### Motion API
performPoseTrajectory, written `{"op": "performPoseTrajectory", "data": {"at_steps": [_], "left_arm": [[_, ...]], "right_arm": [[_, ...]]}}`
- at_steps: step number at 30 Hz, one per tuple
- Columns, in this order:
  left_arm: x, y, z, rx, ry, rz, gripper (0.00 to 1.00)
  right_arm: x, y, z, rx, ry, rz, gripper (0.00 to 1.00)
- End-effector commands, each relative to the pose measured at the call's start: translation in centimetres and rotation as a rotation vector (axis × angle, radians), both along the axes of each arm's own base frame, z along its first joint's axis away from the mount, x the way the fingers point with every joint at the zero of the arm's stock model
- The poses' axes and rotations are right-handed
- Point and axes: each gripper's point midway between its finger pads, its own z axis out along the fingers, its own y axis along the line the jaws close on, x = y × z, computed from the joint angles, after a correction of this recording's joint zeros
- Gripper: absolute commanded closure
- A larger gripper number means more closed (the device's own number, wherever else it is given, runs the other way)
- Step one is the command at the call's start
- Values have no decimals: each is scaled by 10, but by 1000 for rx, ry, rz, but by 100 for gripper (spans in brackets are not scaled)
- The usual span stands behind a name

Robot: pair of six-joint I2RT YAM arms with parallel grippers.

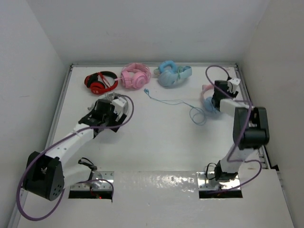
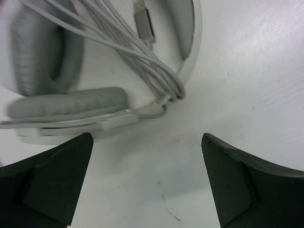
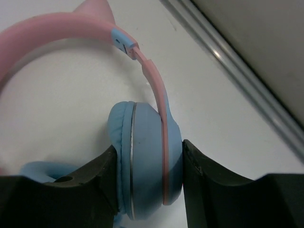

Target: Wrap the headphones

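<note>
The headphones (image 1: 207, 99), with light blue earcups and a pink headband with small ears, lie at the right side of the table. My right gripper (image 1: 216, 101) is shut on one blue earcup (image 3: 145, 156), a finger pressed against each face; in the right wrist view the gripper (image 3: 148, 166) sits low and the pink headband (image 3: 57, 26) arches up to the left. The thin teal cable (image 1: 175, 101) trails left across the table, with a loose loop (image 1: 197, 115) near the headphones. My left gripper (image 1: 108, 107) is open and empty (image 2: 147, 156) over bare table.
A white and grey headset (image 2: 66, 102) with a bundled white cable (image 2: 152, 71) lies just ahead of the left fingers. Red (image 1: 100, 81), all-pink (image 1: 135, 76) and all-light-blue (image 1: 171, 74) headphones line the back. A metal rail (image 3: 237, 71) runs along the right edge.
</note>
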Motion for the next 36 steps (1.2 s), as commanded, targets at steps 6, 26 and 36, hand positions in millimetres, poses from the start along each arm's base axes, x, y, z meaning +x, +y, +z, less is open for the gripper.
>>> {"op": "performPoseTrajectory", "data": {"at_steps": [6, 26, 36], "left_arm": [[30, -64, 179, -191, -119, -259, 4], [45, -96, 194, -45, -101, -98, 4], [43, -85, 167, -9, -77, -51, 15]], "right_arm": [[-68, 56, 175, -225, -443, 282, 100], [-122, 402, 241, -171, -697, 1462, 100], [-122, 404, 250, -157, -747, 1420, 100]]}}
